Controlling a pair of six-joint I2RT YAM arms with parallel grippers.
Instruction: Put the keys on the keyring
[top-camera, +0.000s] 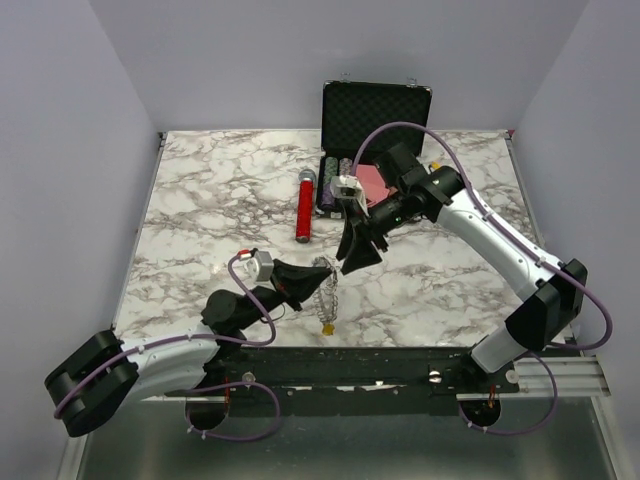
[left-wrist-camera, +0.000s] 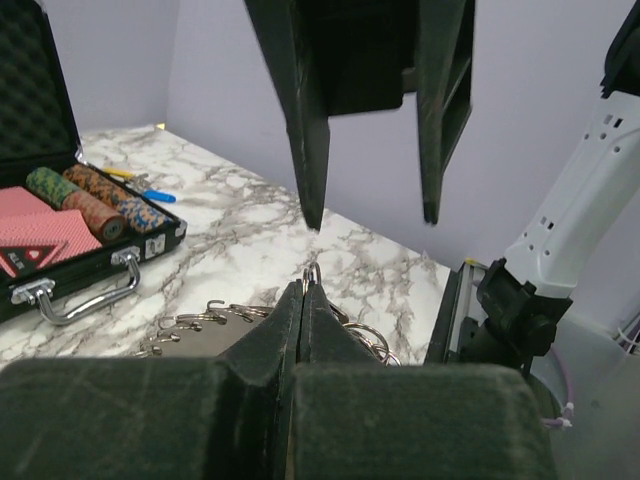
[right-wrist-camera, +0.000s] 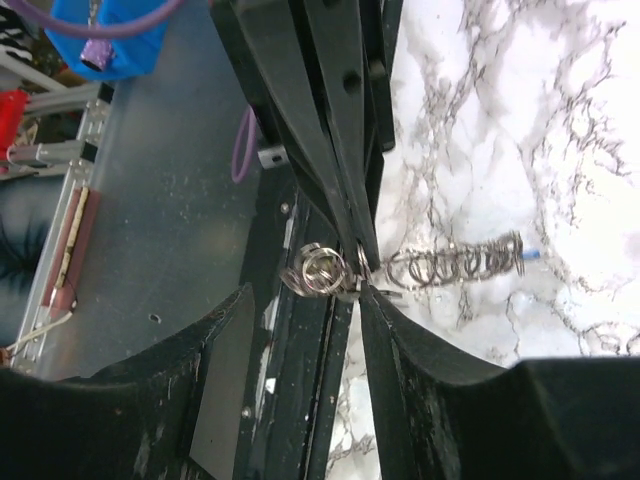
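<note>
Keyring (top-camera: 326, 291) near the middle of the desk's (top-camera: 200, 200) near edge, long axis running from the pinch point toward that edge. Gripped at its far end by the left tool (left-wrist-camera: 303, 292), pressed together on the wire. Right tool (top-camera: 357, 258) just beyond, toward the far edge: part open, poised over that pinch, apart from it, holding nothing that shows.

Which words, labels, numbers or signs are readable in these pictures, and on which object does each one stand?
No text is readable in any view.
Small sticker on the front of the black case: too small to read.
Dark triangular mark on the red card pack: blurred, no letters can be made out.
Keyring: no stamp or tag text legible.
</note>
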